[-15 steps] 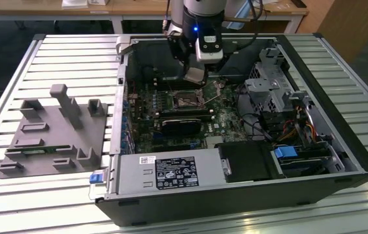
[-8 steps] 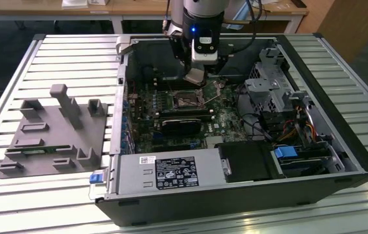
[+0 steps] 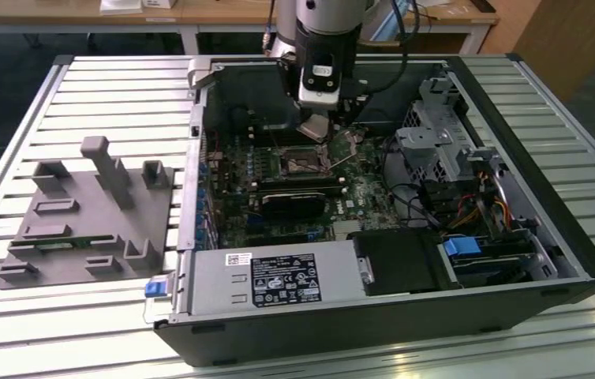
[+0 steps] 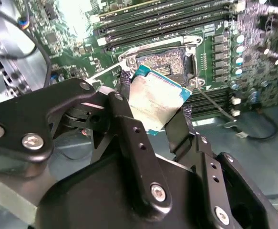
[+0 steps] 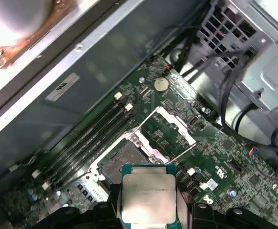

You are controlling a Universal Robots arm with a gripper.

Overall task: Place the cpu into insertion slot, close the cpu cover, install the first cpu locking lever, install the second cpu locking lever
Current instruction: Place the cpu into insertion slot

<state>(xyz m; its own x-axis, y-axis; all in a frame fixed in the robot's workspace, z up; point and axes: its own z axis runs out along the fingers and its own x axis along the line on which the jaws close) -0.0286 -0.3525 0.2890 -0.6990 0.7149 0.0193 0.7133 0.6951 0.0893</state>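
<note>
Claw clamped on the cpu, fingers hiding its side edges, above the uncovered insertion slot.

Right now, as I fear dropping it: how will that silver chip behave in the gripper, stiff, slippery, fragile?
The chip looks like a thin, flat plate with a metal top, so probably stiff and light. The gripper pinches only two opposite edges, so the smooth part might slip if bumped. Held near the open socket, a drop could well damage either.

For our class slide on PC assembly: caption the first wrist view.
The gripper holds the cpu close to the open insertion slot, with the cpu cover raised.
</note>
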